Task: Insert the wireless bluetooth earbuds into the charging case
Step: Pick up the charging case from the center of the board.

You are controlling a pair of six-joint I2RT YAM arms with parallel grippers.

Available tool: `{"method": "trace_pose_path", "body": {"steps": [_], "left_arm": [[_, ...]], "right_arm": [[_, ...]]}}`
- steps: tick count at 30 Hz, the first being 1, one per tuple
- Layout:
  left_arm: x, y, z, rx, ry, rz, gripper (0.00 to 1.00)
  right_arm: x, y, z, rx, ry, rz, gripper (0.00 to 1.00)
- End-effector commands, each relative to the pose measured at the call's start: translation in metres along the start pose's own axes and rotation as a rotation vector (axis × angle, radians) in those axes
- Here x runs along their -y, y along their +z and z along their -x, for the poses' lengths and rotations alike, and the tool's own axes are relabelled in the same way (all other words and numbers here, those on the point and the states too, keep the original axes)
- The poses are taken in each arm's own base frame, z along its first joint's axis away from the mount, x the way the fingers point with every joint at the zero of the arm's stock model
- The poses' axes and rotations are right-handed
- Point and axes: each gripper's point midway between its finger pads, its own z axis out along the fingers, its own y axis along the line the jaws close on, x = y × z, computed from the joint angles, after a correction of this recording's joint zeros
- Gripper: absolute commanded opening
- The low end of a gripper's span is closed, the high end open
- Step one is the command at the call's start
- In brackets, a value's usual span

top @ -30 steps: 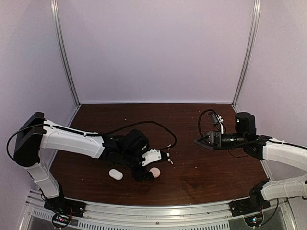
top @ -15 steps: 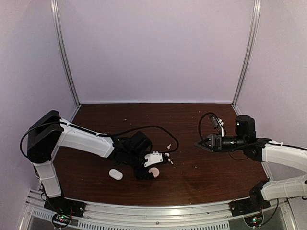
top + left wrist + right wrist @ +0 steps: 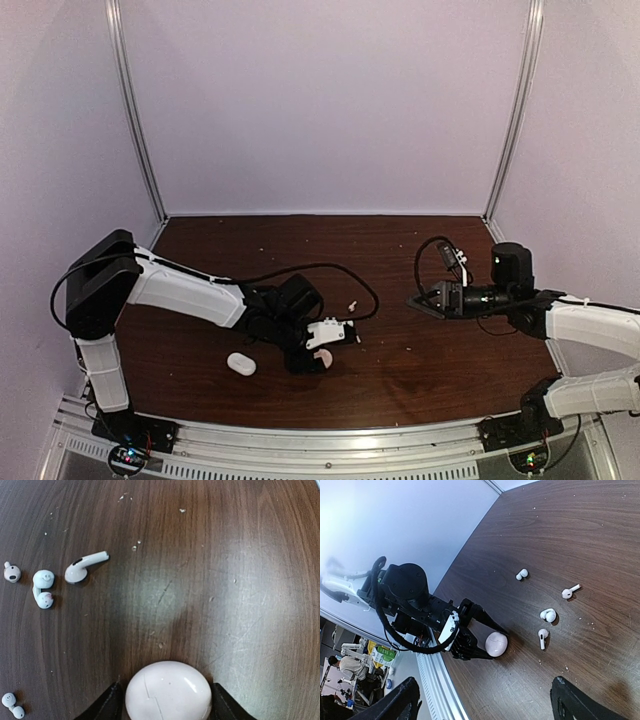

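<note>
Progress: nothing seated yet. The earbuds (image 3: 85,566) lie loose on the table (image 3: 235,580), beyond and mostly to the right of the charging case (image 3: 167,695), which looks closed and sits between the fingers of my left gripper (image 3: 166,687); they flank it closely on both sides, but I cannot tell whether they pinch it. My right gripper (image 3: 490,700) hangs well apart, fingers spread wide and empty. No brand, label or writing is readable on case or buds.
</note>
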Motion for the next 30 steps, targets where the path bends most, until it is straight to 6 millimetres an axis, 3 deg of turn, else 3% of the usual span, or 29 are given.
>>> {"method": "trace_pose_path", "body": {"steps": [1,6,11,14,21,26,30], "left_arm": [[0.0,0.0,0.0,-0.005,-0.002,-0.006,0.56],[-0.007,-0.026,0.025,0.095,0.005,0.044,0.46],[-0.004,-0.068,0.063,0.227,0.093,0.188,0.43],[0.004,-0.091,0.089,0.278,0.176,0.313,0.42],[0.016,-0.119,0.122,0.296,0.254,0.481,0.41],[0.025,-0.139,0.143,0.347,0.286,0.566,0.4],[0.041,-0.157,0.162,0.458,0.308,0.58,0.4]], "right_arm": [[0.001,-0.002,-0.001,0.014,-0.016,0.01,0.92],[0.003,-0.001,-0.003,0.017,-0.004,0.009,0.91],[-0.003,-0.003,-0.003,0.039,0.017,0.049,0.9],[-0.015,-0.004,-0.003,0.048,0.028,0.112,0.9],[-0.047,-0.005,0.001,0.059,-0.035,0.174,0.85],[-0.064,0.0,-0.009,0.028,-0.055,0.211,0.77],[-0.078,0.007,-0.022,-0.006,-0.053,0.27,0.79]]}}
